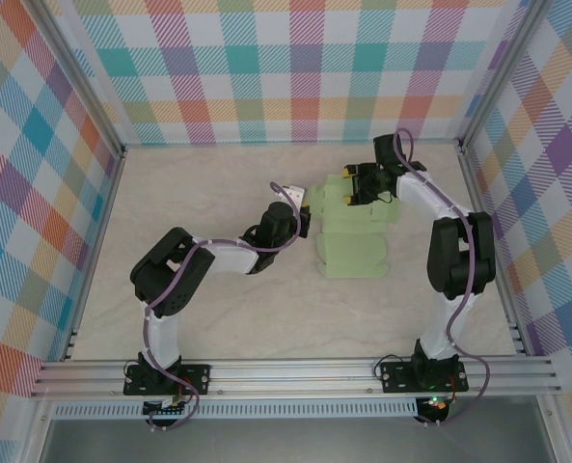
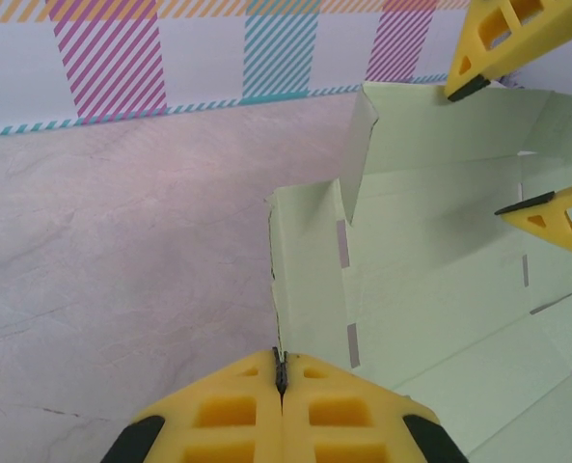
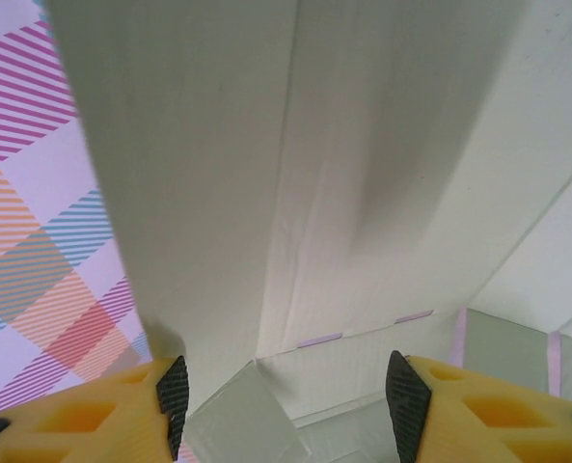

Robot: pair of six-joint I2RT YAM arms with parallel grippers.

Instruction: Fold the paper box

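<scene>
The paper box is pale green card, partly folded, lying at the table's middle right with its side walls raised. My left gripper is shut on the box's left flap; in the left wrist view the yellow fingers pinch that flap's thin edge where the gripper closes. My right gripper is at the box's far end, open. Its yellow fingertips stand apart over the rear wall of the paper box. In the right wrist view the gripper has its black pads wide apart in front of a tall card panel.
Plaid walls close in the beige tabletop on the left, back and right. A metal rail runs along the near edge by the arm bases. In the left wrist view the back wall stands close behind the box.
</scene>
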